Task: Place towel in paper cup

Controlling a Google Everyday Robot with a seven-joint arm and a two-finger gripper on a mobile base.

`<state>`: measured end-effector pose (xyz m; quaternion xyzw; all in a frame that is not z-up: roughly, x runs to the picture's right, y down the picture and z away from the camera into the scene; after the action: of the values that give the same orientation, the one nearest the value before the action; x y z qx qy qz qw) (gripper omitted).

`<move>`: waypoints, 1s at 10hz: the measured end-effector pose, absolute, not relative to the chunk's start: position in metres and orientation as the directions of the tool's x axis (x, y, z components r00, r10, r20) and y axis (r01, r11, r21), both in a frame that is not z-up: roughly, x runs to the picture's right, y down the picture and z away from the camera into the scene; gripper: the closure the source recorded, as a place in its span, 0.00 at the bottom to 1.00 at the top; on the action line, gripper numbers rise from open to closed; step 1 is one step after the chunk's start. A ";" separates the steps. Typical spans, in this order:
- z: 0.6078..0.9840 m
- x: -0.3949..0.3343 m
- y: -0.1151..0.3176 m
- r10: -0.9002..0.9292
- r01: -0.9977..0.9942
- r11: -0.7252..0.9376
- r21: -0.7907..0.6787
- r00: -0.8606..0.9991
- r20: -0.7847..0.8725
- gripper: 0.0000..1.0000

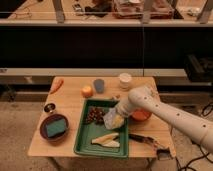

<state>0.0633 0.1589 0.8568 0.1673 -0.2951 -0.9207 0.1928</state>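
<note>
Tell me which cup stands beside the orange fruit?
The grey-blue cup; the white paper cup stands farther from it. The gripper hangs over the green tray.

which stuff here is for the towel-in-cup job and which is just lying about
For the job: pale grey-blue wrinkled cloth towel; short white-cream paper cup; gripper, down at the towel over the green rectangular tray.
Lying about: orange carrot; round orange fruit; grey-blue cup; green sponge in dark red bowl; orange bowl.
</note>
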 end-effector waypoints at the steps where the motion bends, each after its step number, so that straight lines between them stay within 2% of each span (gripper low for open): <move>1: 0.864 0.063 0.165 -0.449 0.251 -0.753 0.608 -0.871 -0.197 0.29; 2: 0.868 0.063 0.167 -0.446 0.246 -0.753 0.610 -0.872 -0.199 0.29; 4: 0.870 0.061 0.168 -0.441 0.235 -0.755 0.613 -0.873 -0.209 0.42; 9: 0.858 0.056 0.161 -0.451 0.231 -0.749 0.621 -0.864 -0.223 0.95; 10: 0.853 0.058 0.156 -0.462 0.239 -0.747 0.620 -0.858 -0.226 0.99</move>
<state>0.0579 0.1555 0.8532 0.1858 -0.2997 -0.9160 0.1913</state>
